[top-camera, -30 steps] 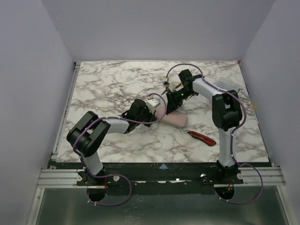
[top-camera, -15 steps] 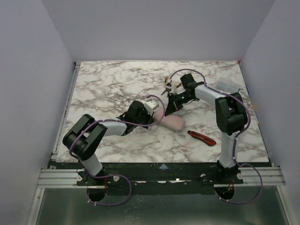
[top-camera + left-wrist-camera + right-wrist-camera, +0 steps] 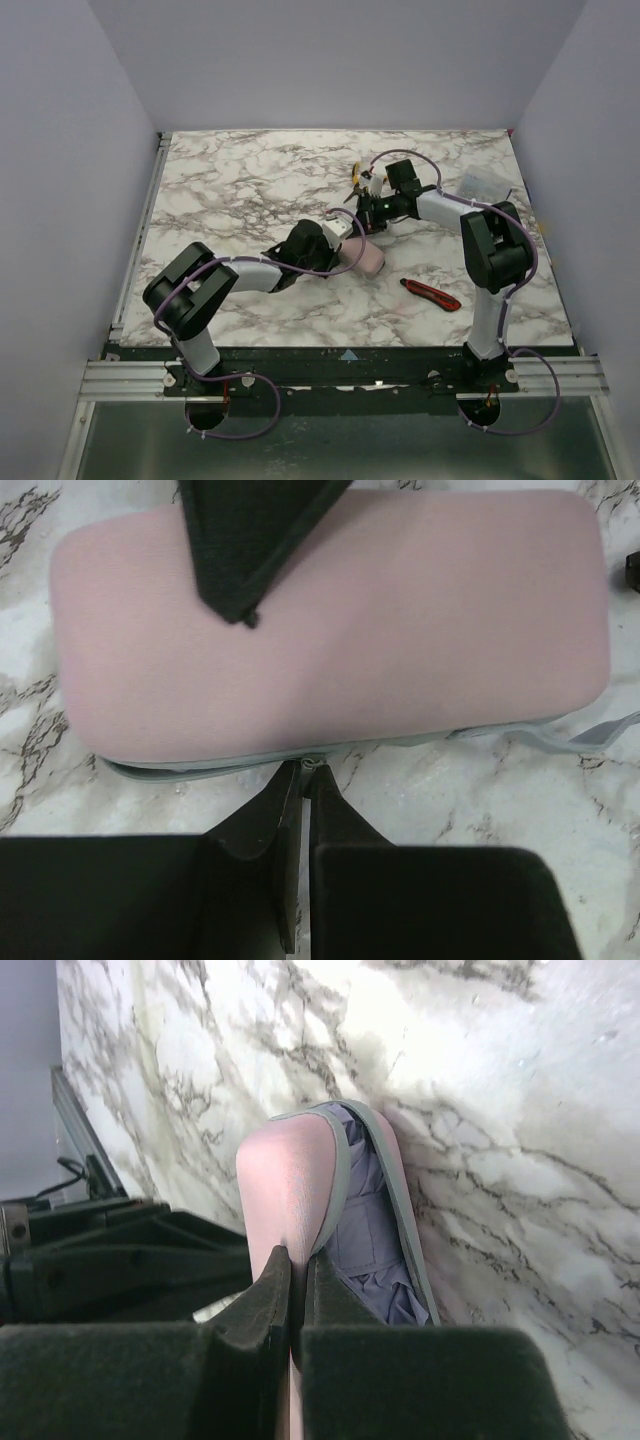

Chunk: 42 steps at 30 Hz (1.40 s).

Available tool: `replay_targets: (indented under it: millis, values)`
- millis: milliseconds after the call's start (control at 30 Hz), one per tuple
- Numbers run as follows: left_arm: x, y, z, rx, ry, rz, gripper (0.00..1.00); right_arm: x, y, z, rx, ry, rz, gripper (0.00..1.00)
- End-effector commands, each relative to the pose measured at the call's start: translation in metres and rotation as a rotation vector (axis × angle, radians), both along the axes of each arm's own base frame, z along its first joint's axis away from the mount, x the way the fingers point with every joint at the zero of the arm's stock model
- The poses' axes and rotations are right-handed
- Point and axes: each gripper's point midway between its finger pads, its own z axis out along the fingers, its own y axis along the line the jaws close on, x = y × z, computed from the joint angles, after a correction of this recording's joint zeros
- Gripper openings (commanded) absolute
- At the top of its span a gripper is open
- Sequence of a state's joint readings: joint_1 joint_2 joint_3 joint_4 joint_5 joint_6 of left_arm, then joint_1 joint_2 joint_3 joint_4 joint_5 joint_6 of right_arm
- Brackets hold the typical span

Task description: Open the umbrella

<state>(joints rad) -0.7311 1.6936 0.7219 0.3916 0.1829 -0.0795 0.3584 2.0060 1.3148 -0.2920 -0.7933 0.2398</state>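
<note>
The pale pink capsule case (image 3: 369,259) lies mid-table with its lid (image 3: 292,1175) lifted partway. Inside it the umbrella (image 3: 378,1232) shows as folded lavender fabric; its shaft and handle are hidden. My right gripper (image 3: 297,1260) is shut on the edge of the pink lid, one finger outside and one inside. My left gripper (image 3: 303,772) is shut on the small metal zipper pull (image 3: 311,764) at the case's grey seam. From above, the left gripper (image 3: 343,252) is at the case's left side and the right gripper (image 3: 362,216) just behind it.
A red-and-black utility knife (image 3: 432,294) lies on the marble table (image 3: 230,180) to the right of the case. My left arm's dark body (image 3: 120,1265) sits close beside the case in the right wrist view. Grey walls enclose the table on three sides.
My right gripper has closed on the case's lid edge and the lid now stands partly raised. The left arm has shifted right with the case. The knife has not moved.
</note>
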Motion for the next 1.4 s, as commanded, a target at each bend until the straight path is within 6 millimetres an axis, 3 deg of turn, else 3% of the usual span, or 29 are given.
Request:
replay_targets:
  millis: [0, 333, 433, 467, 533, 667, 800, 967, 1133, 1367]
  values:
    - [-0.017, -0.044, 0.025, -0.122, 0.001, -0.127, 0.0, 0.046, -0.008, -0.02, -0.109, -0.163, -0.179, 0.0]
    - [-0.052, -0.066, 0.035, -0.148, -0.043, -0.368, 0.0, 0.059, -0.01, -0.027, -0.141, -0.206, -0.208, 0.0]
    - [-0.048, -0.063, 0.034, -0.112, -0.066, -0.371, 0.0, 0.055, -0.003, -0.021, -0.101, -0.206, -0.168, 0.0]
    - [-0.044, -0.06, 0.034, -0.104, -0.065, -0.351, 0.05, 0.053, 0.0, -0.018, -0.085, -0.208, -0.145, 0.0]
    - [-0.035, -0.05, 0.036, -0.107, -0.052, -0.304, 0.3, 0.047, 0.003, -0.013, -0.071, -0.208, -0.082, 0.01]
    - [-0.018, -0.025, 0.048, -0.159, -0.017, -0.205, 0.56, 0.037, 0.002, -0.002, -0.071, -0.233, 0.014, 0.24]
    - [-0.02, -0.017, 0.074, -0.236, -0.009, -0.203, 0.69, 0.021, 0.003, 0.008, -0.044, -0.255, 0.117, 0.48]
    - [-0.016, -0.004, 0.1, -0.319, 0.018, -0.133, 0.71, 0.0, 0.003, 0.022, -0.007, -0.228, 0.236, 0.6]
    - [-0.004, 0.023, 0.106, -0.316, -0.009, -0.034, 0.71, -0.017, 0.002, 0.04, 0.032, -0.269, 0.334, 0.77]
    - [0.039, 0.058, 0.117, -0.322, -0.015, 0.166, 0.72, -0.043, 0.007, 0.045, 0.091, -0.232, 0.469, 0.73]
